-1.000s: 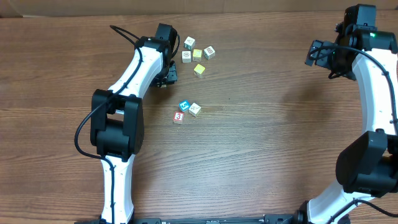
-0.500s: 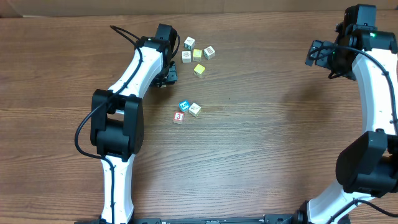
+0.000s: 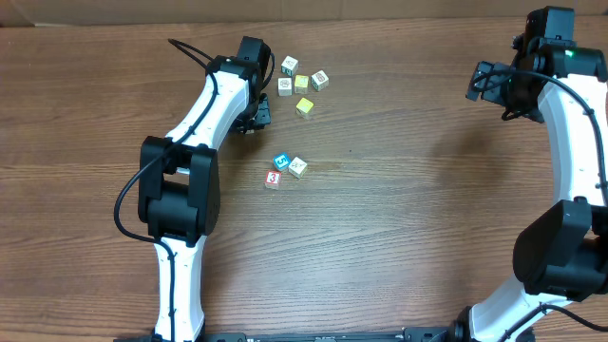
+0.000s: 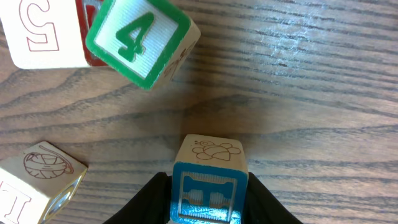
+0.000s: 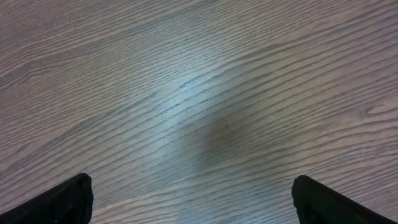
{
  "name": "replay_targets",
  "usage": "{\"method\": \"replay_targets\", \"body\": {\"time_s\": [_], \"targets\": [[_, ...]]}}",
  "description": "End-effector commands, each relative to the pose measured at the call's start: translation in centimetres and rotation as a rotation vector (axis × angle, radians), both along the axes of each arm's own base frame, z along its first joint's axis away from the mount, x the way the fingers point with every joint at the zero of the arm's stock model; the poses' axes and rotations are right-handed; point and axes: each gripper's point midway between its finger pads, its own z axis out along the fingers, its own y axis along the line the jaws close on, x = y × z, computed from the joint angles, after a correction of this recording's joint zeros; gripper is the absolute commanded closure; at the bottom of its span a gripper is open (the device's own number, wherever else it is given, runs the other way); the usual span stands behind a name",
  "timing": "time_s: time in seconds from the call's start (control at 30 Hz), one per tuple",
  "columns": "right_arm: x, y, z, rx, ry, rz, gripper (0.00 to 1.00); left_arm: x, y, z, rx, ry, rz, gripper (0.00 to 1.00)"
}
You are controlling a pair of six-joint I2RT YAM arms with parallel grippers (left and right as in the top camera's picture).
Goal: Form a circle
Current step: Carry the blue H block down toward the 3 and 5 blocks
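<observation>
Fingers (image 4: 146, 202) of the left gripper (image 4: 208, 202) press against both sides of a blue cube (image 4: 208, 186), one black pad on each flank, so the jaws stand narrow and closed on it. Whether the cube rests on the wooden table (image 3: 408, 218) or is lifted I cannot tell. Its blue face with raised lettering is turned to the wrist view, and its cream top bears a small line drawing of an insect. In that view a cube with a red-outlined 5 (image 4: 37, 31) lies at the upper left. Just to its right is a green-bordered cube with a 4 (image 4: 140, 40), turned at an angle. At the lower left is a cream cube with a round drawing (image 4: 37, 180), apart from the held one. From overhead the left arm (image 3: 214, 104) reaches to the upper middle of the table and its gripper hides the held cube. Just right of it three pale cubes (image 3: 285, 85) and two yellow cubes (image 3: 304, 105) lie in a loose group. Nearer the middle, well apart from the gripper, sits the three-cube cluster (image 3: 290, 166) of the circle: a second blue cube (image 3: 281, 161), a cream cube (image 3: 298, 166) touching it on the right, and a red cube (image 3: 274, 179) below, not yet a ring of four. Far right, the right gripper (image 5: 196, 202) hangs over bare wood with its fingers spread wide, holding nothing.
</observation>
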Motion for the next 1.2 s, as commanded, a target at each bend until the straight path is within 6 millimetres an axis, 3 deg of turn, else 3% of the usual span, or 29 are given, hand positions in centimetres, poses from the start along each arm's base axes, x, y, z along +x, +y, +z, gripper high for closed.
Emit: {"method": "replay_targets", "body": {"time_s": [0.0,0.1,0.2,0.3,0.4,0.6,0.7,0.87,1.17], "targets": [[0.2,-0.2,0.8,-0.001,-0.025,-0.006,0.0,-0.4,0.5,-1.1,0.025,0.031,-0.013,0.71],[0.2,-0.2,0.8,-0.001,-0.026,-0.006,0.0,-0.3,0.5,-0.5,0.021,0.019,-0.011,0.72],[0.2,-0.2,0.8,-0.001,-0.025,-0.006,0.0,0.1,0.4,1.5,0.008,-0.024,-0.003,0.74],[0.2,-0.2,0.8,-0.001,-0.026,-0.006,0.0,0.5,0.1,4.9,-0.02,-0.093,-0.005,0.74],[0.2,-0.2,0.8,-0.001,-0.026,-0.006,0.0,0.2,-0.4,9.7,-0.067,-0.174,-0.013,0.74],[0.2,-0.2,0.8,-0.001,-0.026,-0.006,0.0,-3.1,-1.8,18.2,-0.168,-0.275,-0.058,0.73],[0.2,-0.2,0.8,-0.001,-0.025,-0.006,0.0,-5.8,-2.4,20.5,-0.182,-0.267,-0.072,0.73],[0.2,-0.2,0.8,-0.001,-0.026,-0.006,0.0,-9.9,-4.5,20.5,-0.148,-0.169,-0.145,0.73],[0.2,-0.2,0.8,-0.001,-0.025,-0.006,0.0,-16.4,-9.4,16.2,-0.058,0.029,-0.274,0.72]]}}
